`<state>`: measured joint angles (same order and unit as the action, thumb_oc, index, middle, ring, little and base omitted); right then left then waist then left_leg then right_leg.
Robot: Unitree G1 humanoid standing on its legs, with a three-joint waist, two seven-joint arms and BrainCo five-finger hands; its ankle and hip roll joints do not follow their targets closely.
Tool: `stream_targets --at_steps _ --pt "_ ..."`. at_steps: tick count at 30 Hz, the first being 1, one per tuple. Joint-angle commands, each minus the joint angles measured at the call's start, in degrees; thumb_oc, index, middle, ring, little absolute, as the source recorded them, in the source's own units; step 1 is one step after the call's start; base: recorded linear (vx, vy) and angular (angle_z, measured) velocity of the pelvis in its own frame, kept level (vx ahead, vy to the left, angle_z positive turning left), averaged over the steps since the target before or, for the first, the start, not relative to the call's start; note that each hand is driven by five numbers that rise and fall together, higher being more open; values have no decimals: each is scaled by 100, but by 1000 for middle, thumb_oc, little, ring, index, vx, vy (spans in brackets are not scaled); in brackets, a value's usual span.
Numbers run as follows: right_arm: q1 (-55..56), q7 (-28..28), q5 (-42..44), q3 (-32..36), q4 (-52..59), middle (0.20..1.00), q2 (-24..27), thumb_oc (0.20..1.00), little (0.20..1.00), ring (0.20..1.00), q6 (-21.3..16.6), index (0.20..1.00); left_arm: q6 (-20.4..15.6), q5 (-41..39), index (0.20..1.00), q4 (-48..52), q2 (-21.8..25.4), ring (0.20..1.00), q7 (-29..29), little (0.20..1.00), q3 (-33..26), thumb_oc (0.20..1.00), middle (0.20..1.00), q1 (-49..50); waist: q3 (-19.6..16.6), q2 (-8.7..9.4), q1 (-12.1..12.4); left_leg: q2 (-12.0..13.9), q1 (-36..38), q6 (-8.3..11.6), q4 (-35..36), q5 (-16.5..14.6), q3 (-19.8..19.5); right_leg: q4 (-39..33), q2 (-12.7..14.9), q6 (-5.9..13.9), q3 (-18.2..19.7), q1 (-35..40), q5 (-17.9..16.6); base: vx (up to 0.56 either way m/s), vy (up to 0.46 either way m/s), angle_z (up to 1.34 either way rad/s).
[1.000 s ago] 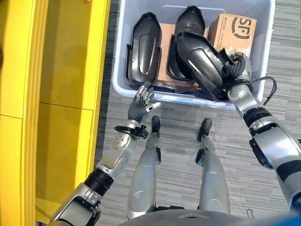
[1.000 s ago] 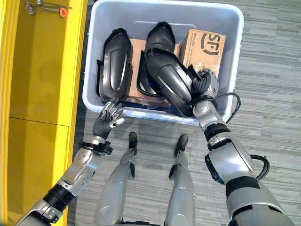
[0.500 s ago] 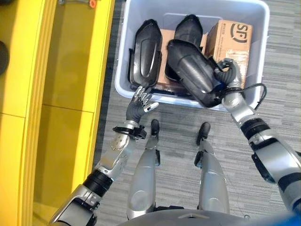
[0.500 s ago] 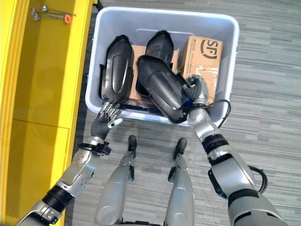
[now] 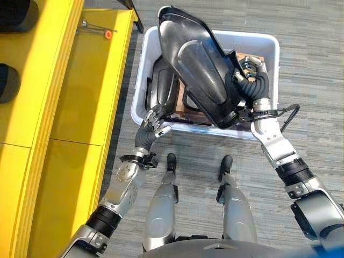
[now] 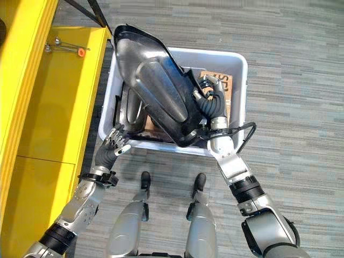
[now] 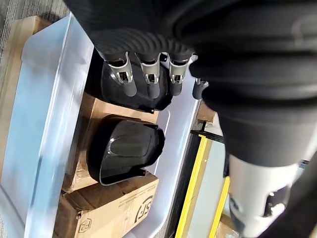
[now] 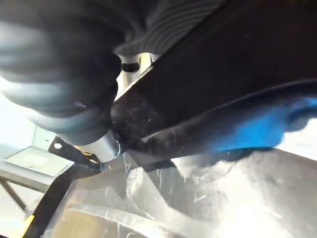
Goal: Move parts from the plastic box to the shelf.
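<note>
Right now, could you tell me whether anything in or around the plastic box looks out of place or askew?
Only the large black part: the right hand grips its edge and holds it tilted above the plastic box. The other black parts and the cardboard boxes lie tidily inside. The left hand rests open at the box's near rim.

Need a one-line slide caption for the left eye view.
Right hand lifts a large glossy black plastic part above the grey plastic box; open left hand at its rim.
</note>
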<state>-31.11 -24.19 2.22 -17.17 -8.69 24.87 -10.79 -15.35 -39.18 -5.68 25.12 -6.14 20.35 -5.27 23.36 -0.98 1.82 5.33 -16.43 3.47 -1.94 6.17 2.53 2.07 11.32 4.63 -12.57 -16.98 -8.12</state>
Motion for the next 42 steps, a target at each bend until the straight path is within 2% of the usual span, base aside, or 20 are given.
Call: stream_targets --at_steps 1,8,11,12,13,15,16,17,18,19,21,22,24,26,29,35,36,38,40,42 --pt "204 194 195 160 592 200 -140 200 200 200 -595 200 -167 189 1000 343 89 1000 197 1000 -184 1000 1000 264 -682 143 -20 341 94 139 -134 -250 -11 565 274 407 -10 254 676 34 -57 1" --pt "608 483 392 148 962 200 -211 200 200 200 -648 200 -152 254 1000 274 31 1000 140 1000 -597 1000 1000 622 -924 79 -36 654 738 233 24 -177 -37 1203 61 277 -128 639 1272 17 -104 -1" --pt "614 622 510 55 986 200 -271 200 200 200 -665 200 -134 261 1000 237 -21 1000 109 1000 -837 1000 1000 855 -1089 87 9 898 992 311 93 -55 -66 1385 -191 134 -227 847 1557 18 -182 -2" --pt "564 689 602 -11 935 200 -307 200 200 200 -681 200 -135 266 1000 231 -49 1000 107 1000 -912 1000 1000 949 -1131 91 54 992 1061 341 131 28 -91 1387 -284 75 -267 916 1628 -38 -303 -2" --pt "498 753 621 -107 955 200 -317 200 200 200 -677 200 -121 273 1000 199 -140 1000 111 1000 -1015 1000 1000 1134 -1218 104 161 1188 1129 469 349 385 -126 1275 -525 -32 -380 1061 1711 -53 -294 8" --pt "500 774 665 -100 1031 200 -249 200 200 200 -705 200 -100 273 1000 137 -249 1000 121 1000 -1027 1000 1000 1244 -1284 103 287 1264 1083 609 612 891 -202 1106 -656 -98 -542 1195 1746 -53 -203 19" --pt "499 775 666 -98 1031 200 -247 200 200 200 -705 200 -99 273 1000 138 -250 1000 121 1000 -1025 1000 1000 1242 -1296 92 277 1270 1058 608 617 909 -220 1081 -667 -102 -558 1189 1722 -67 -118 31" --pt "584 715 608 41 1111 200 -149 200 200 200 -692 200 -31 258 1000 41 -332 1000 164 1000 -959 1000 1000 1268 -1363 134 257 1284 927 580 624 1100 30 856 -631 -172 -815 1306 1692 -46 -60 47" --pt "585 715 608 41 1111 200 -149 200 200 200 -692 200 -31 258 1000 41 -332 1000 164 1000 -959 1000 1000 1268 -1367 132 254 1286 920 580 623 1101 25 850 -633 -172 -820 1305 1688 -77 -100 99" --pt "703 632 618 121 1113 200 -107 200 200 200 -686 200 -6 292 1000 -7 -386 1000 186 1000 -843 1000 1000 1207 -1377 192 198 1282 910 495 541 1088 450 636 -550 -205 -1049 1487 1637 -66 -40 103" --pt "785 603 596 159 1155 200 -93 200 200 200 -678 200 -2 319 1000 27 -395 1000 184 1000 -826 1000 1000 1178 -1379 211 165 1316 924 476 441 1019 582 559 -507 -217 -1132 1537 1582 -25 -3 102" --pt "929 568 527 242 1171 200 -82 200 200 200 -644 200 16 359 1000 69 -427 1000 213 1000 -817 1000 1000 1178 -1459 234 145 1331 1139 499 299 697 555 525 -353 -139 -1236 1655 1601 32 84 91" --pt "1062 484 439 346 1209 200 -86 200 200 200 -632 200 20 375 1000 93 -452 1000 195 1000 -806 1000 1000 1148 -1499 211 115 1333 1219 482 262 580 613 505 -254 -99 -1384 1713 1550 37 133 72" --pt "1322 405 278 492 1225 200 -119 200 200 200 -577 200 46 425 1000 60 -539 1000 200 1000 -798 1000 1000 1157 -1735 74 19 1312 1444 466 636 406 875 617 -55 21 -1673 1802 1494 102 256 96" --pt "1432 409 294 528 1206 200 -215 200 200 200 -559 200 39 493 1000 65 -530 1000 158 1000 -856 1000 1000 1155 -1788 34 81 1158 1480 375 618 221 849 678 242 149 -1858 1983 1374 83 264 65" --pt "1430 528 179 448 1221 200 -307 200 200 200 -470 200 -50 543 1000 186 -351 1000 154 1000 -1068 1000 1000 1181 -1743 205 286 564 1170 130 -191 -522 699 439 890 501 -2166 2412 860 82 293 53" --pt "1314 559 209 351 1123 200 -398 200 200 200 -442 200 -85 560 1000 224 -325 1000 89 1000 -1162 1000 1000 1200 -1738 264 422 304 1041 -12 -521 -820 668 452 1136 597 -2154 2426 636 114 350 57" --pt "1231 562 128 316 1096 200 -457 200 200 200 -392 200 -119 552 1000 316 -300 1000 51 1000 -1273 1000 1000 1211 -1740 343 574 60 892 -165 -771 -1075 634 554 1368 712 -2187 2454 361 139 400 26" --pt "1212 557 90 325 1126 200 -476 200 200 200 -384 200 -128 573 1000 360 -292 1000 30 1000 -1293 1000 1000 1206 -1736 370 615 -98 859 -256 -793 -1144 573 674 1493 757 -2176 2433 129 84 240 23" --pt "1131 501 -32 371 1117 200 -504 200 200 200 -344 200 -177 673 1000 351 -265 1000 6 1000 -1305 1000 1000 1186 -1733 346 694 -477 832 -495 -767 -1267 403 997 1785 881 -2057 2373 -658 171 425 52"
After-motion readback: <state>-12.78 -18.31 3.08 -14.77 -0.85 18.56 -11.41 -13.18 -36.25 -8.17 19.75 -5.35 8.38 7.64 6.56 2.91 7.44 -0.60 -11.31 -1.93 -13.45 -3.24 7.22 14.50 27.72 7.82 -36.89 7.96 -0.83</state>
